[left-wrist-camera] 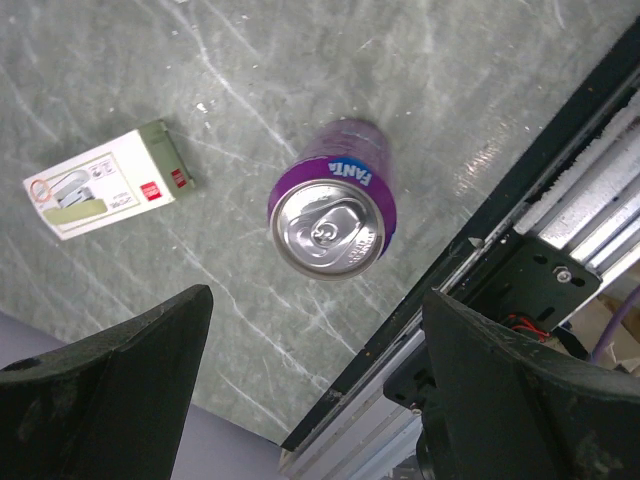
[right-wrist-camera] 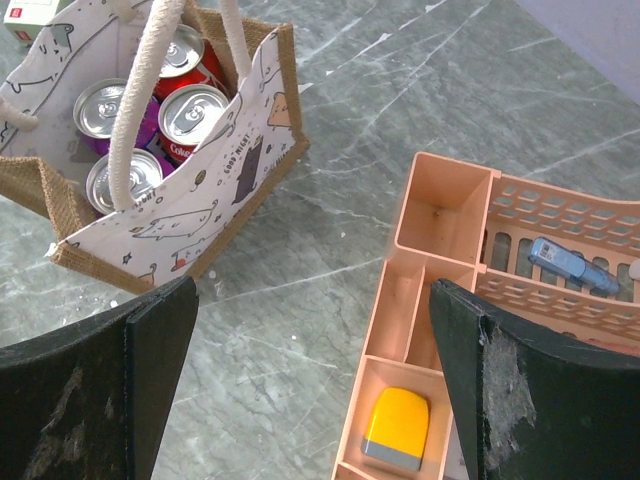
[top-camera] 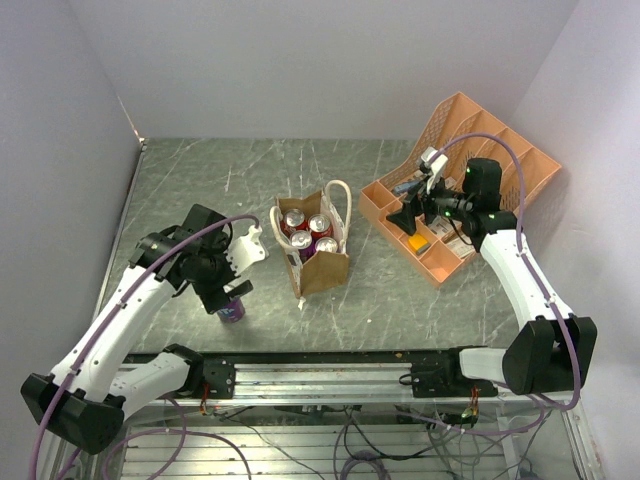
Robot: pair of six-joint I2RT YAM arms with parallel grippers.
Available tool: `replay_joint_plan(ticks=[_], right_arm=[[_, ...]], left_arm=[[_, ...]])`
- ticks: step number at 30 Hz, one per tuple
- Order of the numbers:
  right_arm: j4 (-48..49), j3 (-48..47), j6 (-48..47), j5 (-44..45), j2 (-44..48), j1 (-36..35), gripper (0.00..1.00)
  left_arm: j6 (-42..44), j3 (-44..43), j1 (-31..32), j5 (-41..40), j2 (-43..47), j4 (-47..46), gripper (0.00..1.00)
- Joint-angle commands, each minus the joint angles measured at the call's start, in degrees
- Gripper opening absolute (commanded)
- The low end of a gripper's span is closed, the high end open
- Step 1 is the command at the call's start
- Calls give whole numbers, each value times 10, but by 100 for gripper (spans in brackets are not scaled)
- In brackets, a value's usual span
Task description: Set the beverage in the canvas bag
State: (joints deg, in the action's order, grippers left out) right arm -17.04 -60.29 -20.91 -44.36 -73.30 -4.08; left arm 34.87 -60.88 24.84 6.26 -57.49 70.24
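A purple Fanta can (left-wrist-camera: 330,205) stands upright on the table near the front rail; it also shows in the top view (top-camera: 232,311). My left gripper (left-wrist-camera: 315,400) hovers just above it, open and empty, and shows in the top view (top-camera: 224,290). The canvas bag (top-camera: 325,268) stands mid-table with cream handles and holds several cans (right-wrist-camera: 190,112); its printed side shows in the right wrist view (right-wrist-camera: 215,195). My right gripper (right-wrist-camera: 315,380) is open and empty, above the left side of the organizer, as the top view (top-camera: 408,218) shows.
An orange plastic desk organizer (top-camera: 470,160) sits at the back right, with a yellow item (right-wrist-camera: 398,430) and a blue item (right-wrist-camera: 570,265) in its compartments (right-wrist-camera: 440,215). A small white box (left-wrist-camera: 105,180) lies left of the bag (top-camera: 250,246). The metal front rail (left-wrist-camera: 560,210) runs close to the can.
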Motion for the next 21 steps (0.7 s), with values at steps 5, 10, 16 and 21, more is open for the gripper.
replay_joint_plan(ticks=[5,10,16,21], right_arm=[[7,11,-18,-27,10,4,100],[5,12,-24,-32,15,4,100],[0,12,-32,-38,26,4,100],[9,20,-29,-46,36,4,100]], left_arm=[[61,49,-4,31,8,-25,96],[87,69,-4,35,2,-51,96],[98,95,-4,33,-7,-85,96],[112,114,-5,32,-13,-102,96]])
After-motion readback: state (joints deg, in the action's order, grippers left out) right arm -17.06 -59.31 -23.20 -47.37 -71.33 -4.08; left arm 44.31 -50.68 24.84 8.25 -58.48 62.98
